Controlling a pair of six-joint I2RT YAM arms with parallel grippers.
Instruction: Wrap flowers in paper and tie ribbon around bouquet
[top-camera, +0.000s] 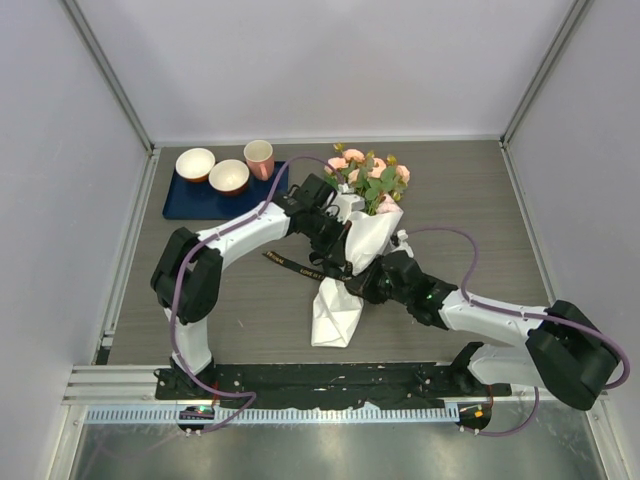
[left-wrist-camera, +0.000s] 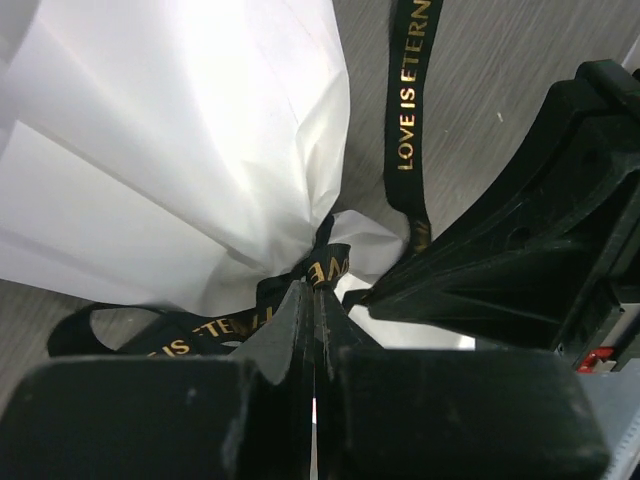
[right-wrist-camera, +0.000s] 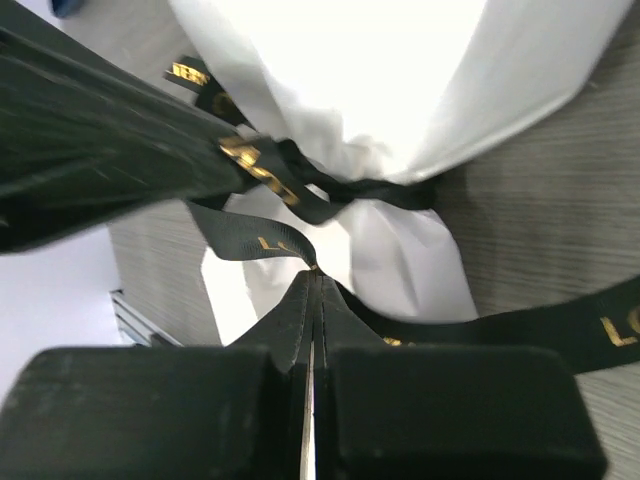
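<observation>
The bouquet lies on the table with its pink flowers (top-camera: 366, 172) pointing to the back. The white paper (top-camera: 337, 312) around the stems forms a cone, pinched at its waist by the black ribbon (right-wrist-camera: 352, 190) with gold lettering. My left gripper (left-wrist-camera: 315, 290) is shut on a ribbon strand at that waist, left of the cone (left-wrist-camera: 180, 150). My right gripper (right-wrist-camera: 315, 274) is shut on another strand of the ribbon just below the waist, on the cone's right side. A loose ribbon end (top-camera: 287, 264) trails left over the table. In the top view both grippers meet at the cone's middle (top-camera: 352, 272).
A dark blue mat (top-camera: 182, 202) at the back left carries two bowls (top-camera: 196, 163) (top-camera: 229, 177) and a pink cup (top-camera: 259, 158). White walls close in the table on three sides. A metal rail (top-camera: 300, 381) runs along the near edge by the arm bases.
</observation>
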